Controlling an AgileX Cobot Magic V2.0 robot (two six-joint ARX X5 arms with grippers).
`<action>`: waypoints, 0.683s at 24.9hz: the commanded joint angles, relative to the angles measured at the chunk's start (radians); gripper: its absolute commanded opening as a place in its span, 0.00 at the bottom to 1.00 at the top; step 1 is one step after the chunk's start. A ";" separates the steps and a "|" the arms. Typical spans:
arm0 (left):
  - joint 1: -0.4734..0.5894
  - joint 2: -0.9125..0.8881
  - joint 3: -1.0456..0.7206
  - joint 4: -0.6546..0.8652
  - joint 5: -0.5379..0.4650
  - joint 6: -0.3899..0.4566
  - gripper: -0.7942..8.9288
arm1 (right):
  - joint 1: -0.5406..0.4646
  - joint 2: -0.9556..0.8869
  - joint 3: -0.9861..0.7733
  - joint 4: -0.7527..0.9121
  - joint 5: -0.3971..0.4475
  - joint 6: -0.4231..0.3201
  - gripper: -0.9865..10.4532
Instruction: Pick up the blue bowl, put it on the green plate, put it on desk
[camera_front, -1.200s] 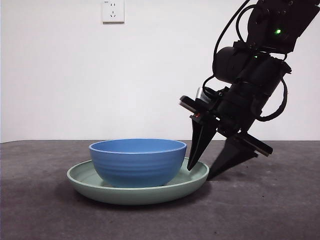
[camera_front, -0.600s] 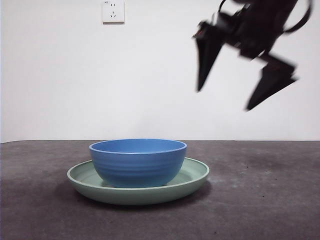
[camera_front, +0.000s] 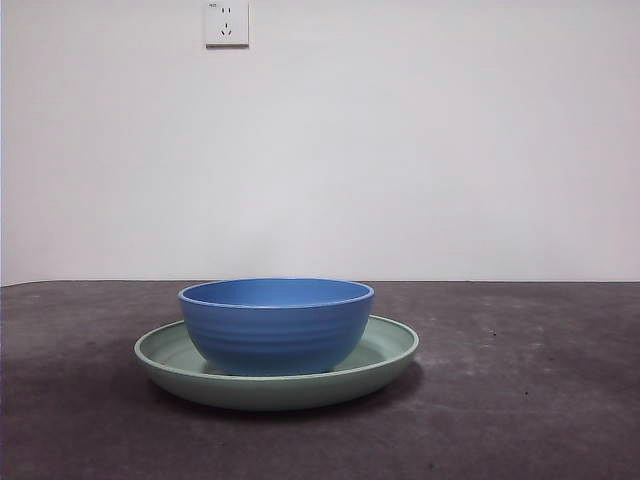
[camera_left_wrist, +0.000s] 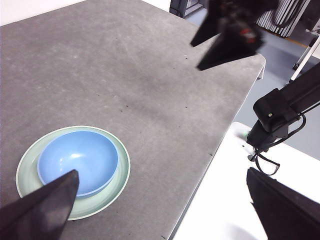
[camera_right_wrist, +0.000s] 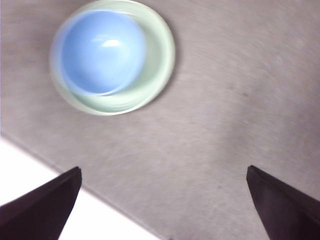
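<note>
The table (camera_front: 540, 400) is a rough, dark speckled slab, so whatever is set on it should stay put rather than slide. On it sits the plate (camera_front: 385, 360), wide, shallow and pale green with a raised rim; it looks stiff and light, probably matte plastic, and that low rim is the one place to pinch it, though its width would make it tip in a one-sided hold. The bowl (camera_front: 275, 325) stands upright inside the plate, off-centre toward one side of it, blue, rigid, faintly ridged on its wall; I judge it light and not very slippery, best taken with one finger inside the wall and one outside, at the rim. Neither gripper touches anything. The right gripper (camera_right_wrist: 165, 210) hangs high above the table with its fingers (camera_right_wrist: 42, 200) spread wide and empty, the bowl and plate well apart from them, far below and off to one side. The left gripper (camera_left_wrist: 165, 210) is likewise wide open and empty, held high, with the bowl showing just past one finger (camera_left_wrist: 45, 210) but far beneath it
</note>
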 joint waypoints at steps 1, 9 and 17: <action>-0.005 0.006 0.021 0.011 0.004 -0.025 0.76 | 0.048 -0.065 0.006 -0.013 0.001 0.040 0.58; -0.005 0.016 0.021 0.011 0.004 -0.034 0.75 | 0.075 -0.255 0.006 -0.064 0.005 0.037 0.58; -0.005 0.022 0.021 0.011 0.004 -0.057 0.73 | 0.075 -0.298 0.006 -0.068 0.005 0.040 0.57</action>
